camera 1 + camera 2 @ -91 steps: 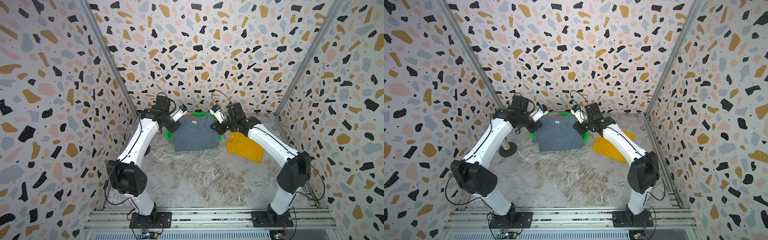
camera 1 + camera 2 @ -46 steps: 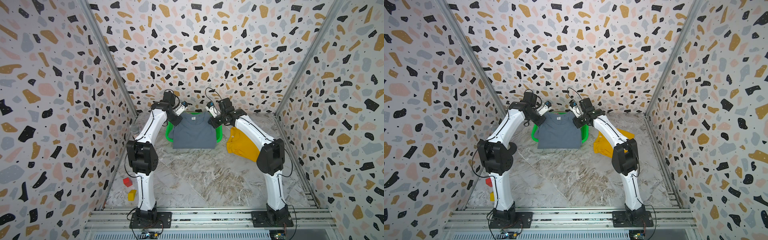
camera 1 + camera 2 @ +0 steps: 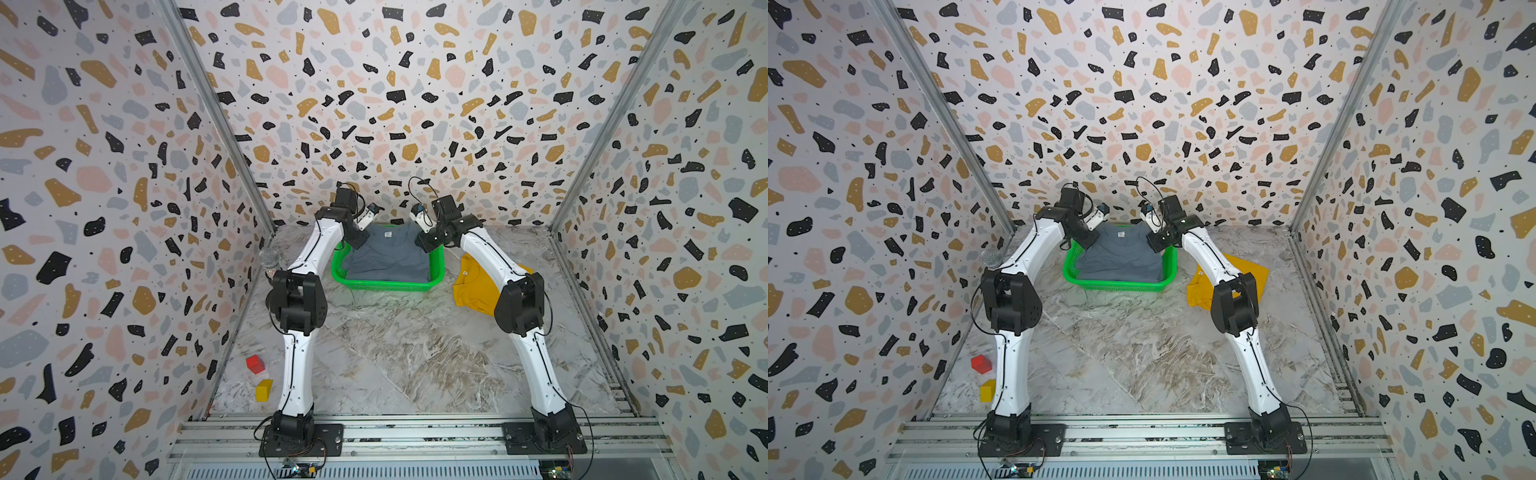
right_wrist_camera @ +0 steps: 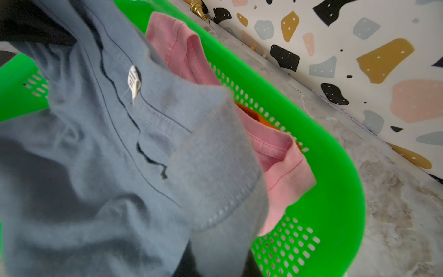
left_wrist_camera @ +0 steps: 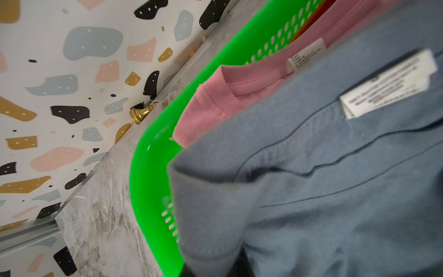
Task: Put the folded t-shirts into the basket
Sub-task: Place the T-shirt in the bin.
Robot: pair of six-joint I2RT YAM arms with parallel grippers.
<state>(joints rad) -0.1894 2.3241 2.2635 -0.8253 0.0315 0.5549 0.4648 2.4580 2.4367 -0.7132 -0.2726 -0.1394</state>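
The grey tee [image 3: 388,257] is over the basket [image 3: 386,287], with its collar end toward the far wall and its hem down inside the near rim, so its long axis runs from far to near. The left gripper [image 3: 360,241] and the right gripper [image 3: 424,243] stand at the two far corners of this tee, one at each shoulder. Both are closed almost fully on the cloth, and each wrist view shows grey cloth bunched right at the tool. Under it in the basket lie the pink tee [image 5: 215,100] and, lower, a strip of the orange tee [image 4: 249,111]. The collar end seems a little above the pink one, so I judge that the coming move is straight down, then release. The yellow tee [image 3: 473,286] lies on the table [image 3: 395,353] just beside the basket, on the right arm's side.
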